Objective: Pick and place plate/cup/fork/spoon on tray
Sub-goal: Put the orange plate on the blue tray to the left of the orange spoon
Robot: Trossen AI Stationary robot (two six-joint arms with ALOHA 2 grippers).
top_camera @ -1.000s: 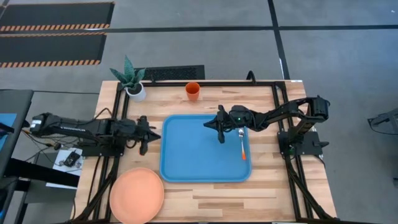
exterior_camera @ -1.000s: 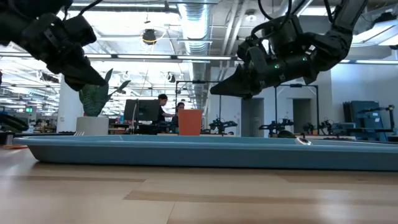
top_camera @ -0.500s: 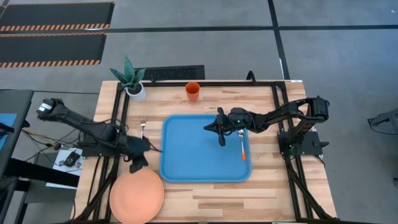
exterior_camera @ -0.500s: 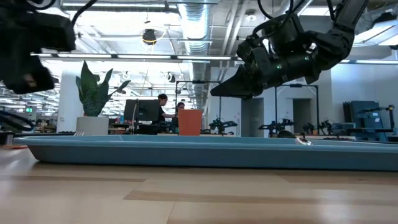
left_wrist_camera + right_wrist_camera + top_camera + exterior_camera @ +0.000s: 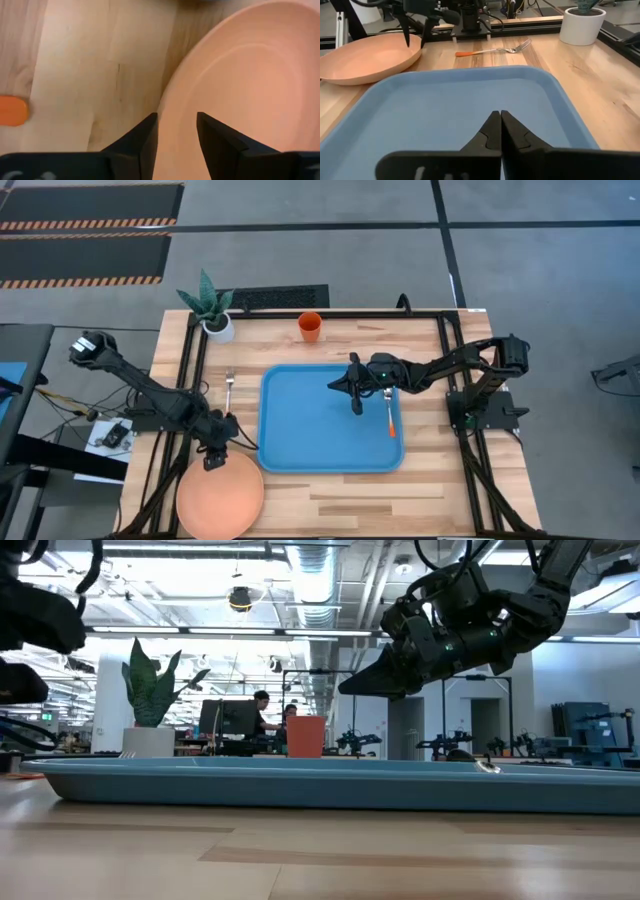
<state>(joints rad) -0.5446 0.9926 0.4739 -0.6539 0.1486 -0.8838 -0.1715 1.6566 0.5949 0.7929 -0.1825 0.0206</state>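
While the left gripper (image 5: pixel 212 461) hangs over the plate (image 5: pixel 220 497) with its 2 fingers (image 5: pixel 144 142) spread, one to each side of the rim, nothing blocks the gap between them. The fork (image 5: pixel 229 387) lies just behind those jaws on the wooden table (image 5: pixel 430 490), beside the tray (image 5: pixel 310 430), and the end of its orange handle shows in the left wrist view. A potted plant (image 5: pixel 212 308) and the cup (image 5: pixel 310 326) stand well beyond, at the table's far edge. The right gripper (image 5: pixel 356 404) hovers over the tray with its jaws pressed together and empty; the spoon (image 5: pixel 389 412) lies just beside them on the tray. Behind the table is an open workshop where 2 people (image 5: pixel 272 720) sit at screens. Pale salmon and plain, the plate sits at the table's near-left corner, off the tray.
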